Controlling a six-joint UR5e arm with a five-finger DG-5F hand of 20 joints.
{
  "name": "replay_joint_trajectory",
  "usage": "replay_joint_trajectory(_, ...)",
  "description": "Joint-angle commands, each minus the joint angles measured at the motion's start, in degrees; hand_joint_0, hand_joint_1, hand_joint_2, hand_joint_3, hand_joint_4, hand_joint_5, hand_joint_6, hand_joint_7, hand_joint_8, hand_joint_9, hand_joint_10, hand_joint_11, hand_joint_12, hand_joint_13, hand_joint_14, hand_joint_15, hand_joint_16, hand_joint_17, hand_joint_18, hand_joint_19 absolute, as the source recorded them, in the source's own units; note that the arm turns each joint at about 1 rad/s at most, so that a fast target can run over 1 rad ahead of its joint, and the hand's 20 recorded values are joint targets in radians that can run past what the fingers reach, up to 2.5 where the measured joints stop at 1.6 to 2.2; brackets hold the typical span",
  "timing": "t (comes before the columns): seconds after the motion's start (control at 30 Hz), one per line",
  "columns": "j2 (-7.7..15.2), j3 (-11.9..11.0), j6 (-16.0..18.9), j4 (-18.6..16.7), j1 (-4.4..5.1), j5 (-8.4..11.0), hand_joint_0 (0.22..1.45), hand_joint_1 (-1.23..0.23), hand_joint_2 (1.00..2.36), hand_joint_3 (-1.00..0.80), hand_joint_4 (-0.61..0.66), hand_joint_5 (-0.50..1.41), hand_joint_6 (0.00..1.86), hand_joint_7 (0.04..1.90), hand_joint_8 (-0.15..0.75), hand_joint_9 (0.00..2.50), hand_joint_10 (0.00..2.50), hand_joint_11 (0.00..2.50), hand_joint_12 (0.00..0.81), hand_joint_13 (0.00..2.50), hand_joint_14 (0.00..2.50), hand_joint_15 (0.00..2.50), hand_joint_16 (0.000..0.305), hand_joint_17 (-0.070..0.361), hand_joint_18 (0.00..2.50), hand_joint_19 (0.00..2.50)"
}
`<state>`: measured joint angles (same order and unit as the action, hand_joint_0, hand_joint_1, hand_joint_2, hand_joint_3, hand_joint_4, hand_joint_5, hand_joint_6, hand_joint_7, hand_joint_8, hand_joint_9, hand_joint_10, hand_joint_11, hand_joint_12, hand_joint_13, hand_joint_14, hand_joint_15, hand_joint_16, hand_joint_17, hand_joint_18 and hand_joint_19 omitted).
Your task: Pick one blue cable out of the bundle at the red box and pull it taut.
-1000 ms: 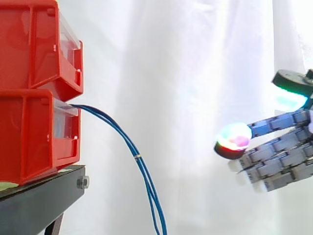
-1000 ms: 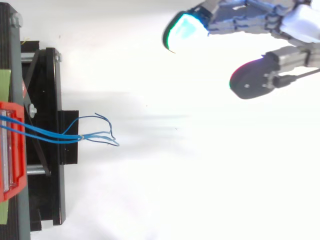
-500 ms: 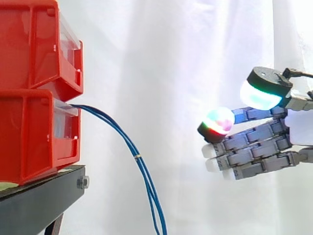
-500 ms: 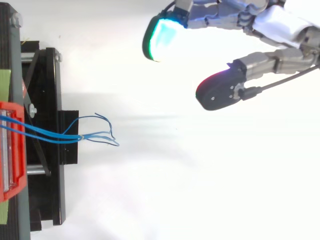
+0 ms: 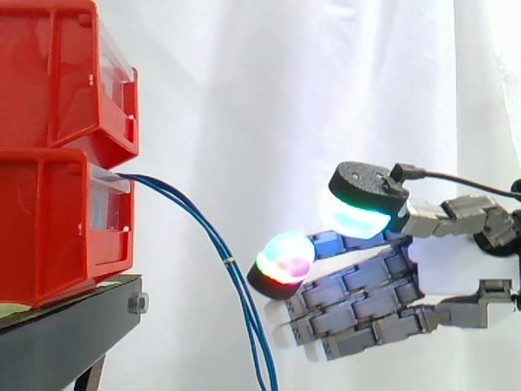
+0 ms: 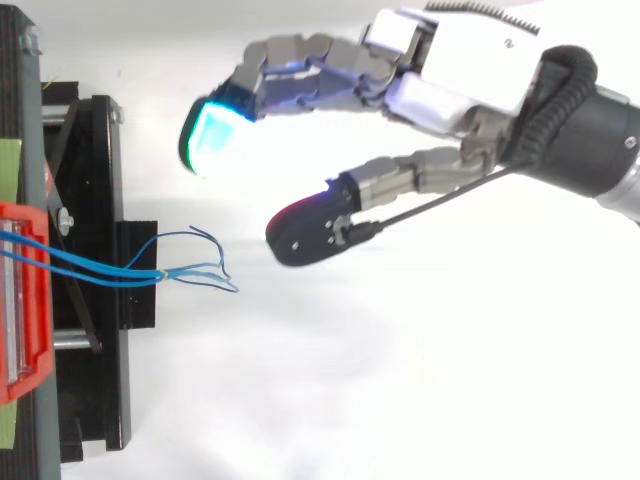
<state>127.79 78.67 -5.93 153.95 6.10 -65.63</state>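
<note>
In the side view the blue cable bundle (image 5: 231, 262) hangs from the lower red box (image 5: 57, 228), slanting from 11 toward 5 o'clock, near 9 o'clock of the hand (image 5: 366, 297), whose outstretched fingers hold nothing.

No text, number or sign can be read. The red bins (image 5: 57, 204) show plain faces, and the pale green strip (image 6: 8, 170) on the black stand (image 6: 100, 380) – at 9 o'clock in the top view – bears nothing legible.
</note>
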Motion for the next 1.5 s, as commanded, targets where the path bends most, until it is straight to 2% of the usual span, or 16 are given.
replay_joint_trajectory(0.0, 1.8, -0.7, 0.2, -0.8, 0.58, -0.91, 0.53, -0.75, 1.0, -0.5, 0.32, -0.12, 0.5, 0.99, 0.294, 0.55, 0.01, 0.3, 0.343, 0.37, 0.01, 0.16, 0.057, 0.128, 0.22, 0.18)
replay_joint_trajectory(0.13, 3.1, -0.9, 0.2, -3.8, 1.19, -1.0, 0.53, -0.75, 1.0, -0.5, 0.33, -0.12, 0.5, 0.98, 0.295, 0.55, 0.01, 0.3, 0.345, 0.37, 0.01, 0.17, 0.057, 0.128, 0.23, 0.18)
replay_joint_trajectory(0.17, 4.4, -1.2, 0.3, -5.2, 1.46, -1.0, 0.53, -0.74, 1.0, -0.5, 0.33, -0.12, 0.5, 0.97, 0.295, 0.55, 0.01, 0.29, 0.345, 0.37, 0.01, 0.17, 0.057, 0.128, 0.23, 0.19)
replay_joint_trajectory(0.23, 5.5, -1.9, 0.5, -5.9, 1.72, -1.17, 0.53, -0.74, 1.0, -0.5, 0.33, -0.12, 0.5, 0.96, 0.295, 0.55, 0.01, 0.3, 0.345, 0.37, 0.01, 0.16, 0.057, 0.128, 0.23, 0.18)
replay_joint_trajectory(0.4, 7.6, -5.6, 2.0, -3.7, 2.07, -2.58, 0.52, -0.72, 1.0, -0.5, 0.35, -0.12, 0.5, 0.91, 0.294, 0.55, 0.01, 0.26, 0.345, 0.36, 0.01, 0.16, 0.058, 0.13, 0.22, 0.18)
replay_joint_trajectory(0.47, 8.0, -6.1, 1.9, -3.5, 2.16, -3.02, 0.52, -0.72, 1.0, -0.5, 0.36, -0.12, 0.5, 0.87, 0.292, 0.55, 0.01, 0.24, 0.345, 0.36, 0.01, 0.16, 0.058, 0.13, 0.21, 0.18)
replay_joint_trajectory(0.63, 8.0, -6.1, 1.8, -4.0, 2.51, -3.02, 0.52, -0.71, 1.0, -0.5, 0.39, -0.1, 0.5, 0.86, 0.288, 0.56, 0.01, 0.22, 0.345, 0.35, 0.01, 0.15, 0.057, 0.129, 0.21, 0.18)
replay_joint_trajectory(1.0, 8.0, -6.1, 1.9, -4.0, 2.51, -3.02, 0.56, -0.72, 1.0, -0.5, 0.38, -0.09, 0.5, 0.98, 0.288, 0.57, 0.01, 0.23, 0.334, 0.36, 0.01, 0.15, 0.055, 0.123, 0.21, 0.18)
replay_joint_trajectory(1.1, 7.9, -6.3, 2.0, -3.7, 2.51, -3.1, 0.58, -0.73, 1.0, -0.48, 0.34, -0.08, 0.5, 1.06, 0.285, 0.55, 0.01, 0.23, 0.332, 0.35, 0.01, 0.15, 0.054, 0.122, 0.21, 0.17)
replay_joint_trajectory(1.17, 7.9, -6.8, 2.0, -3.7, 2.51, -3.1, 0.59, -0.74, 1.0, -0.44, 0.25, -0.09, 0.5, 1.16, 0.285, 0.54, 0.01, 0.24, 0.33, 0.35, 0.01, 0.16, 0.054, 0.121, 0.21, 0.18)
replay_joint_trajectory(1.33, 7.9, -8.6, 1.8, -1.2, 2.33, -4.42, 0.6, -0.75, 1.01, -0.35, 0.16, -0.09, 0.51, 1.34, 0.282, 0.51, 0.01, 0.25, 0.333, 0.35, 0.01, 0.16, 0.054, 0.121, 0.21, 0.17)
replay_joint_trajectory(1.47, 7.9, -9.0, 1.8, -0.8, 2.33, -4.42, 0.61, -0.75, 1.01, -0.3, 0.16, -0.13, 0.65, 1.13, 0.285, 0.5, 0.01, 0.26, 0.334, 0.35, 0.01, 0.16, 0.054, 0.121, 0.22, 0.17)
